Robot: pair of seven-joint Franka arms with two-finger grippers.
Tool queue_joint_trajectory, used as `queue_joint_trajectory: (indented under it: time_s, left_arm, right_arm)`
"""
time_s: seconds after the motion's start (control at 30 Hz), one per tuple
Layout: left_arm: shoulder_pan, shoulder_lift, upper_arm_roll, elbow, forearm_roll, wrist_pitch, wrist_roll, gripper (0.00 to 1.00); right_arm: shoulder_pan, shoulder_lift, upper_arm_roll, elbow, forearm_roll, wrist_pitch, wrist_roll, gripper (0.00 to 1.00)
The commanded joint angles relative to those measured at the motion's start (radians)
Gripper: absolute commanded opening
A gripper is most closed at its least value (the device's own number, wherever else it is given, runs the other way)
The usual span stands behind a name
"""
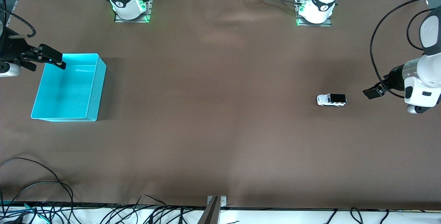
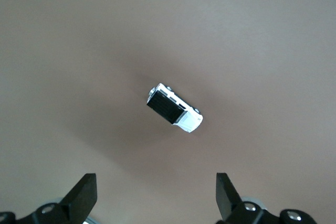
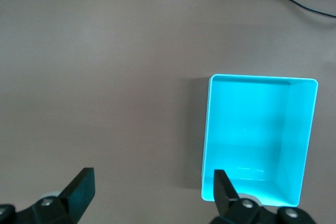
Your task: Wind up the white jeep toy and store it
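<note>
The small boxy white jeep toy with its black roof and dark windows [image 1: 331, 100] stands on its wheels on the brown table cloth [image 1: 213, 113] toward my left arm's end, at about three o'clock from the table's centre in the front view. My left gripper [image 1: 372, 92] hangs in the air just beside it, off its three o'clock end, with its black fingers [image 2: 84, 195] spread wide and nothing between them; in the left wrist view the jeep [image 2: 174, 108] lies ahead of the open jaws, untouched. Well apart, at the table's nine o'clock, sits the empty turquoise plastic bin [image 1: 96, 89]. My right gripper [image 1: 51, 58] waits over the bin's upper corner, jaws wide and empty. I judge nothing done yet: grasping, winding and storing all remain.
</note>
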Motion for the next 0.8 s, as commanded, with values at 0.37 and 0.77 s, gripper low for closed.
queue_joint_trajectory:
  time_s: [0.37, 0.77]
  left_arm:
    - [0.002, -0.007, 0.005, -0.212, -0.049, 0.170, -0.533, 1.00]
    - [0.009, -0.007, 0.006, -0.385, -0.043, 0.418, -0.829, 1.00]
  right_arm:
    - [-0.002, 0.002, -0.003, 0.025, 0.019, -0.016, -0.008, 1.00]
    - [-0.001, 0.002, -0.002, 0.025, 0.017, -0.016, -0.006, 1.00]
